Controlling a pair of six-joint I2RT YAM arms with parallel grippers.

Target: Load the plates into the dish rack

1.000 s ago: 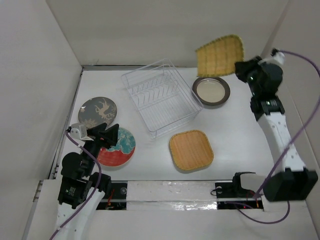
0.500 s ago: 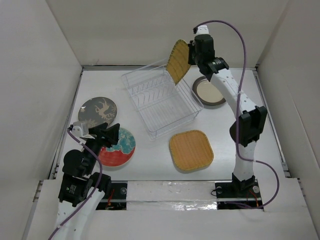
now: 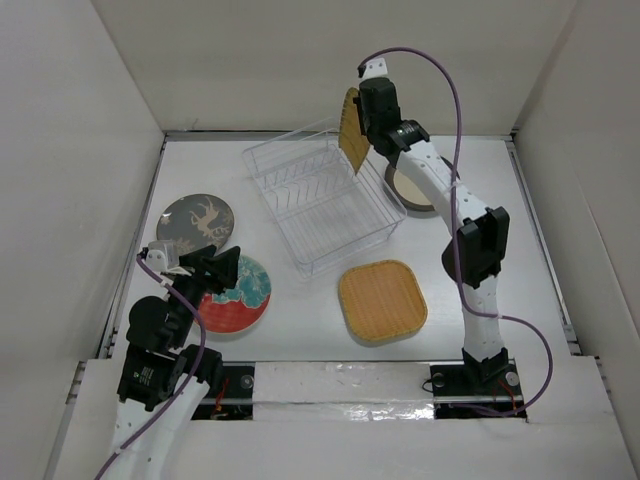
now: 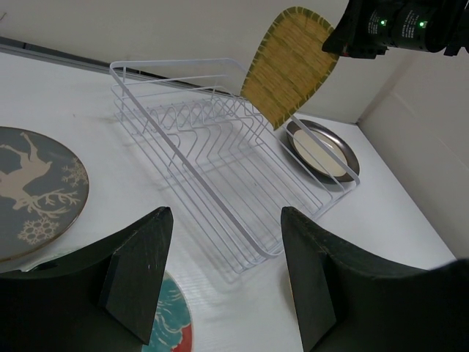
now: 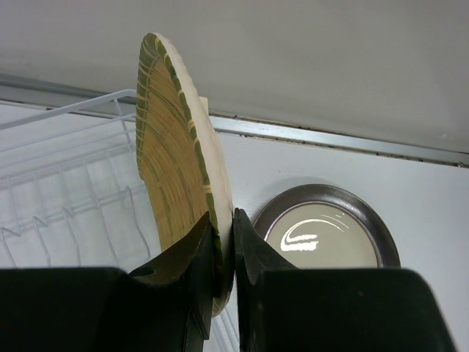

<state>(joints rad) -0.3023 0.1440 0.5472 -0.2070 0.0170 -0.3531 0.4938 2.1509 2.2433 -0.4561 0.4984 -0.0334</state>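
My right gripper (image 3: pixel 364 126) (image 5: pixel 223 220) is shut on the rim of a tan woven plate (image 3: pixel 349 130) (image 5: pixel 172 161) (image 4: pixel 289 66). It holds the plate on edge in the air over the far right corner of the clear dish rack (image 3: pixel 320 195) (image 4: pixel 220 147) (image 5: pixel 58 169). A dark-rimmed cream plate (image 3: pixel 405 186) (image 5: pixel 330 235) lies flat to the right of the rack, partly behind the arm. A rounded-square tan plate (image 3: pixel 382 300) lies in front of the rack. My left gripper (image 3: pixel 218 268) (image 4: pixel 225 213) is open and empty over the red-and-teal plate (image 3: pixel 240 295) (image 4: pixel 172 323), next to the grey deer plate (image 3: pixel 195 222) (image 4: pixel 33 191).
White walls close in the table on the left, back and right. The rack stands at an angle in the middle of the table, with nothing between its tines. A purple cable loops from the right arm (image 3: pixel 470 250) high over the back right.
The right arm has swung left from the back right corner to the rack's far right corner, turning the woven plate from face-on to edge-on. The left arm has not moved.
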